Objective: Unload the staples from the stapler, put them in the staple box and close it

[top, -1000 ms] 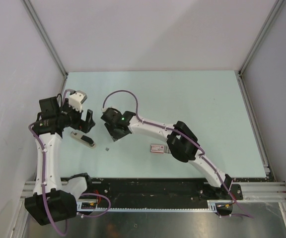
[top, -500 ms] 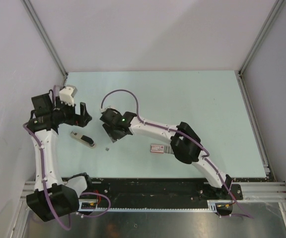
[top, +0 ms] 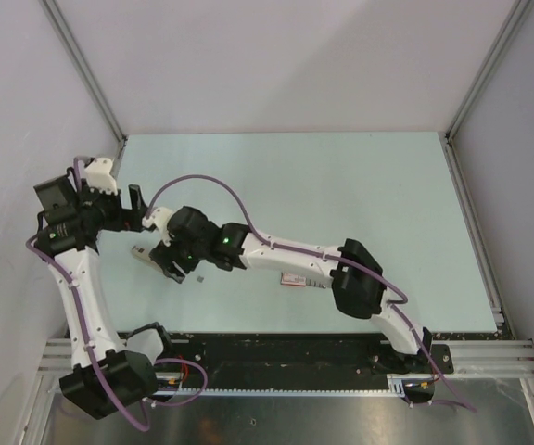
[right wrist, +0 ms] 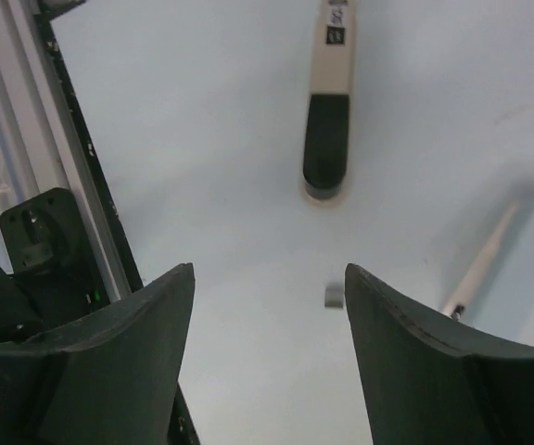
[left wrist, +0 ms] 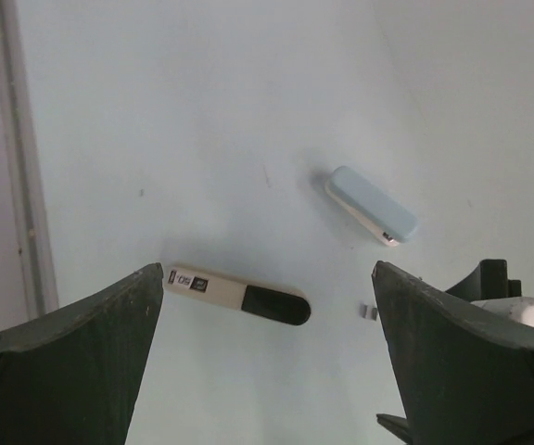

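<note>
The stapler (left wrist: 235, 292) was seen lying flat on the table (top: 341, 185), in its near left part, with the pale labelled end turned toward the left wall and the black end toward the middle. The left gripper (left wrist: 267, 271) was held above it with its fingers (left wrist: 72, 366) spread wide and nothing grasped. In the left wrist view the stapler was framed between the two fingertips, but no contact with it could be made out. The right gripper (right wrist: 269, 271) was reached across from the right and was likewise released, its fingers (right wrist: 415, 362) parted and nothing between them. In its wrist view the stapler's black end was pointed toward it and lay just ahead of the fingertips, apart from them. A single staple (right wrist: 334, 295) was seen loose on the table near the black end, not touching it, and was framed in the gap between the right fingers. A pale blue oblong (left wrist: 374, 206) with a thin metal strip at its edge was seen lying beyond the staple, well apart from the stapler. A small pink-labelled box (top: 293, 278) was seen farther right, partly hidden beneath the right arm. The black rail (right wrist: 63, 176) at the table's near edge was visible beside the right gripper.
</note>
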Controlling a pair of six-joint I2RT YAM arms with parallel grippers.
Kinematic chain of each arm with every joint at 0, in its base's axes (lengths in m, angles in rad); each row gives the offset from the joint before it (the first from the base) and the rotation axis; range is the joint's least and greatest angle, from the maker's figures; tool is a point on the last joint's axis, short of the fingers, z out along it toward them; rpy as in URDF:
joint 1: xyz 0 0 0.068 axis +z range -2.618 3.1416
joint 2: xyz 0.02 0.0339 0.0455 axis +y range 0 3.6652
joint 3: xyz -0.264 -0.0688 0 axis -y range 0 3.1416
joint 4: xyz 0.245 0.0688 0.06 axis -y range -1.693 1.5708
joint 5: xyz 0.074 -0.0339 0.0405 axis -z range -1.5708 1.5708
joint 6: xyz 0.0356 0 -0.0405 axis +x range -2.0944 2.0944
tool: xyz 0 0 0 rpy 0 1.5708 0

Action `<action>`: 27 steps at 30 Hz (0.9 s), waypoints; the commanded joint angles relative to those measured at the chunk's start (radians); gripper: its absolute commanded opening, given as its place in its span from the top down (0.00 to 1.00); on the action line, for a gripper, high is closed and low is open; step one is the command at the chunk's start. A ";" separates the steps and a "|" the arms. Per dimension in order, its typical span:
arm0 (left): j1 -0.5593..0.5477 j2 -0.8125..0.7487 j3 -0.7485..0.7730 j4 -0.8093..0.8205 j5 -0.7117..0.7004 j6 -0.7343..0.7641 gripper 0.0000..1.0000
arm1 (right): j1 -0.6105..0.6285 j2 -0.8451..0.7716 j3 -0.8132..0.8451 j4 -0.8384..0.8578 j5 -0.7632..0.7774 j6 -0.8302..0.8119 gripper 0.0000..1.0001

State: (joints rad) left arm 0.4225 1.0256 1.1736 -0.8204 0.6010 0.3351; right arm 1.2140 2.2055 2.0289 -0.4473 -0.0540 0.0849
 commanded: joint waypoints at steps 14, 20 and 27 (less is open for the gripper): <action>0.050 0.013 0.054 0.005 0.058 -0.120 0.00 | -0.003 0.251 0.130 0.238 -0.077 -0.136 0.30; 0.097 0.031 0.044 0.005 0.087 -0.147 0.01 | -0.004 0.325 0.186 0.247 -0.049 -0.129 0.32; 0.193 0.067 0.026 0.004 0.154 -0.125 0.01 | -0.021 0.283 0.047 0.364 -0.027 -0.081 0.35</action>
State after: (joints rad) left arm 0.5823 1.0904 1.1740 -0.7872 0.6125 0.2657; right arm 1.1893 2.4840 2.1708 -0.1135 -0.1085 -0.0181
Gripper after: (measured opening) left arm 0.994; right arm 0.662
